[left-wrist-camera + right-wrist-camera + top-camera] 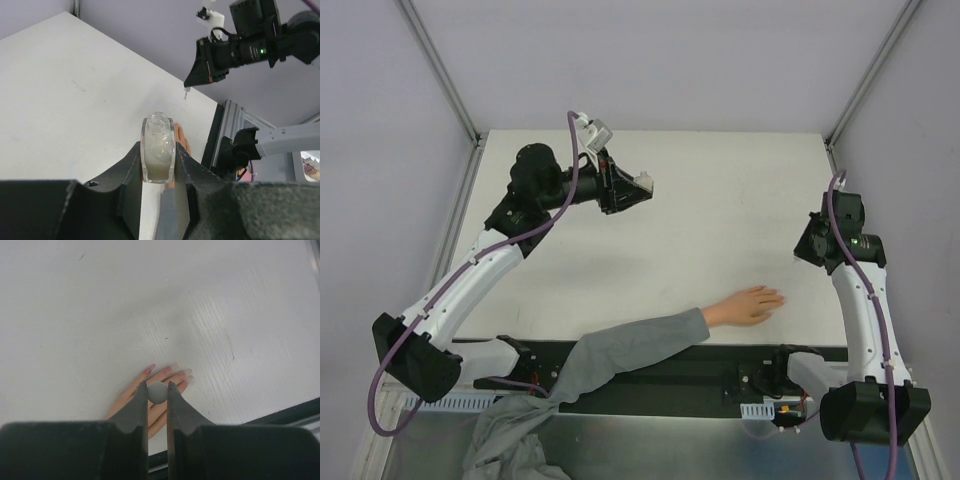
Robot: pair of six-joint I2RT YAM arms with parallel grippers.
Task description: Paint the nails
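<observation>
A pale peach hand [750, 305] with a grey sleeve [630, 350] lies flat near the table's front edge. In the right wrist view its nails [169, 369] point away; two look pinker than the rest. My right gripper [157, 386] hovers above the hand [131, 396], shut on a round grey cap [157, 393]. From above, the right gripper [804, 250] is up and right of the fingers. My left gripper [159, 150] is shut on a small clear bottle [159, 147] with an open neck and whitish liquid. It is held high over the table's back middle.
The white table [720, 210] is bounded by metal frame posts [440, 70] at the back corners. A black rail [700, 375] with the arm bases runs along the front edge. Loose grey cloth [510, 440] hangs below the front left.
</observation>
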